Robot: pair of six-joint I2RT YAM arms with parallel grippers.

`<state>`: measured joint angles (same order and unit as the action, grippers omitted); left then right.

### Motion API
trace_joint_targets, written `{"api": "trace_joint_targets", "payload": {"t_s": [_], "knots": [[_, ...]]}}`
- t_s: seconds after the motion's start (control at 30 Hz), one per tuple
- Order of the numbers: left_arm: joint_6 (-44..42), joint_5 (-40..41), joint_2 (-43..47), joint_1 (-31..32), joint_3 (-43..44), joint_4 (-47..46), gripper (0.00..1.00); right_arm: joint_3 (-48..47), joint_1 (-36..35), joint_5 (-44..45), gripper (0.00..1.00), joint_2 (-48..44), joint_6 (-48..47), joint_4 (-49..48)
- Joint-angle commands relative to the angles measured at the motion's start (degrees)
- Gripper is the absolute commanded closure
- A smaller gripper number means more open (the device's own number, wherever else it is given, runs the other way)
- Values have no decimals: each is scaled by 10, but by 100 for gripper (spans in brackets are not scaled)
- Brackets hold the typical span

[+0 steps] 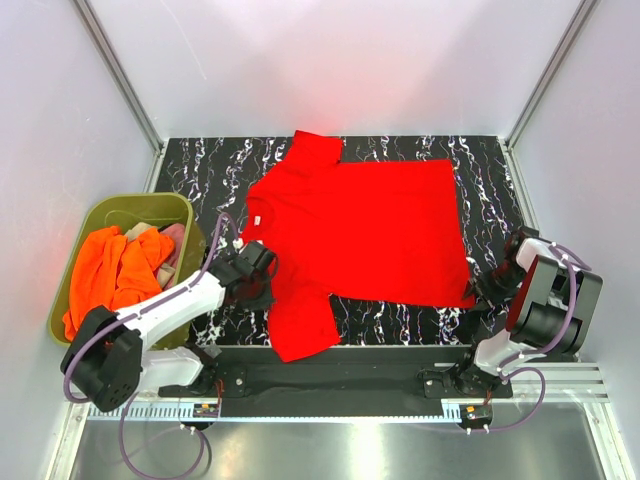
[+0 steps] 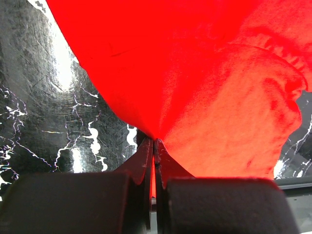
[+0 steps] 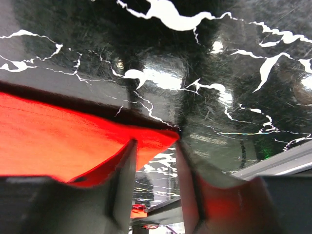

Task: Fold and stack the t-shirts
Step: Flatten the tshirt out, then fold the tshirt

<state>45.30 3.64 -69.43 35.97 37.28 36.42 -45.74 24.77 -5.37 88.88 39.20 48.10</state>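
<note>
Orange shirt (image 1: 110, 270) heaped in tub (image 1: 120, 205), far left | left gripper (image 1: 262, 272) pinched shut on red shirt (image 1: 370, 225) by near sleeve | red shirt spread on table (image 1: 200, 160); soft, light, limp, best held at corners | right gripper (image 1: 490, 290) jaws apart astride near hem corner, no grip yet

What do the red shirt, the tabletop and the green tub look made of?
The red t-shirt: soft matte cloth; it drapes and bunches where the left gripper pinches it. The tabletop: glossy black marble-look sheet, perhaps laminate; it mirrors the lights. The tub: probably olive plastic; stiff, even rim.
</note>
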Motion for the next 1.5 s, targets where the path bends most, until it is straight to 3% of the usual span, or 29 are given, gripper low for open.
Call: {"api": "trace_joint_targets", "payload": {"t_s": [0.0,0.13,0.23,0.6,0.77,0.97,1.47], "knots": [[-6,-7,22,2,20,-1,100,9,1,24,63,2,24,-18],[-2,-5,32,2,16,3,100,4,1,31,89,9,28,-17],[4,-7,42,2,9,5,100,4,1,30,100,8,23,-15],[37,-1,123,2,-14,44,100,4,0,1,100,-29,-4,9],[29,19,124,1,21,48,100,-20,-2,0,100,-61,-19,32],[-26,49,45,-3,122,49,100,-59,-3,-13,100,-47,-37,37],[-101,41,-140,-88,316,43,100,-182,-30,-61,100,64,-64,35]]}}
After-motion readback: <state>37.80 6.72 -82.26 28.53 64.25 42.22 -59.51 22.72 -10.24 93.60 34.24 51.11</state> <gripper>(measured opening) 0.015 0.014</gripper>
